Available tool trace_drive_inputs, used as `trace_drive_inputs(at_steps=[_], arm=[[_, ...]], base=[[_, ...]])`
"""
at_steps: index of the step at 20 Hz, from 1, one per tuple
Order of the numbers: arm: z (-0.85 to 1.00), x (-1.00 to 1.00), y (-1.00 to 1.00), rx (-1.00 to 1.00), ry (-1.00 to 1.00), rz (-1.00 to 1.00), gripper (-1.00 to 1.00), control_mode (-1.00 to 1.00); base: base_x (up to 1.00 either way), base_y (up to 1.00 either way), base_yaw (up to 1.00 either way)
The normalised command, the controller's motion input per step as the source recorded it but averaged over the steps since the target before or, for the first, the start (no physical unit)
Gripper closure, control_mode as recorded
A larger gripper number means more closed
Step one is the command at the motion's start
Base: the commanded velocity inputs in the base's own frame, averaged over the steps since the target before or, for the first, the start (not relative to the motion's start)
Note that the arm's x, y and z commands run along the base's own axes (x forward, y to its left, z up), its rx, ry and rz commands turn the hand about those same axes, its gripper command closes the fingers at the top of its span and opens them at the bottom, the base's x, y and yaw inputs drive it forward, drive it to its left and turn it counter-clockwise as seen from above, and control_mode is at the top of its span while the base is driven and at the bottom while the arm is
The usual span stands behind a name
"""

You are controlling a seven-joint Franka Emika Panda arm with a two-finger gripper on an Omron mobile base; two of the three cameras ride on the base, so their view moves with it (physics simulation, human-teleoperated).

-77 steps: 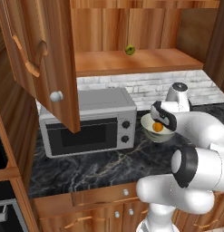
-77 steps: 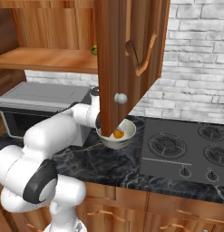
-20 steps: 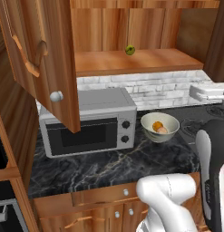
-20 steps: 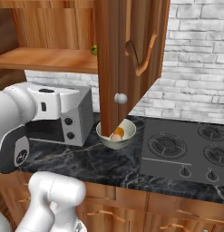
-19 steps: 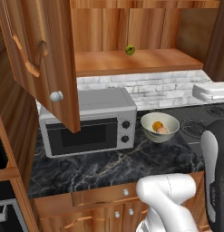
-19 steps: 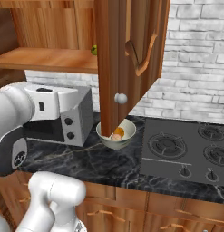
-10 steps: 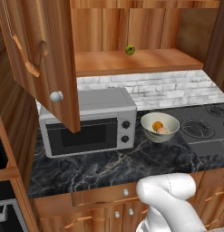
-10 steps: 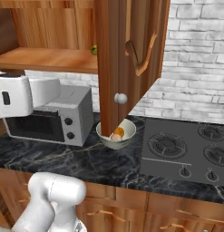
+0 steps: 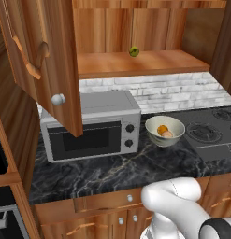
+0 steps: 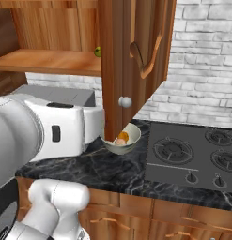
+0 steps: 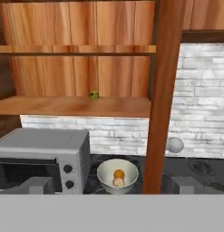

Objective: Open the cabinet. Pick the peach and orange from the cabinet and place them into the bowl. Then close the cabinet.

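The cabinet (image 9: pixel 46 56) stands open, both doors swung out. In the hand view its right door (image 11: pixel 161 95) is edge-on with its round knob (image 11: pixel 175 145). The bowl (image 9: pixel 175 138) sits on the counter beside the microwave, holding the orange (image 9: pixel 162 129) and the paler peach (image 9: pixel 168 135). The hand view also has the bowl (image 11: pixel 104 174), the orange (image 11: pixel 118 174) and the peach (image 11: pixel 118 182) low in the middle. My gripper (image 11: pixel 111 186) is open and empty, well back from the bowl and facing the cabinet. My white arm (image 10: pixel 51 126) bulks at the left of the right base view.
A small green-yellow fruit (image 9: pixel 133 51) lies on the cabinet's lower shelf (image 11: pixel 72 106). A grey microwave (image 9: pixel 89 123) stands left of the bowl, and a black stove (image 10: pixel 192 154) lies to its right. The open right door (image 10: pixel 131 47) hangs out over the counter.
My arm has pulled back from the counter and swung left, mostly out of the left base view and close to the right base camera. The peach has come to lie in the bowl beside the orange; bowl, other fruit and doors have not moved.
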Motion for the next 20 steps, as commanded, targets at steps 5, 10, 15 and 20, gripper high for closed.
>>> trace_drive_inputs(at_steps=[5,10,15,20], arm=[[-0.85,0.56,-0.64,0.09,0.00,0.19,-1.00,-1.00],[-0.91,0.93,-0.07,0.18,-0.10,0.25,-1.00,-1.00],[-0.59,1.00,-0.09,0.20,-0.09,0.28,-1.00,-1.00],[-0.35,1.00,-0.04,0.12,-0.19,0.21,-1.00,-1.00]], base=[[0.00,0.00,0.00],[0.00,0.00,0.00],[0.00,0.00,0.00],[0.00,0.00,0.00]])
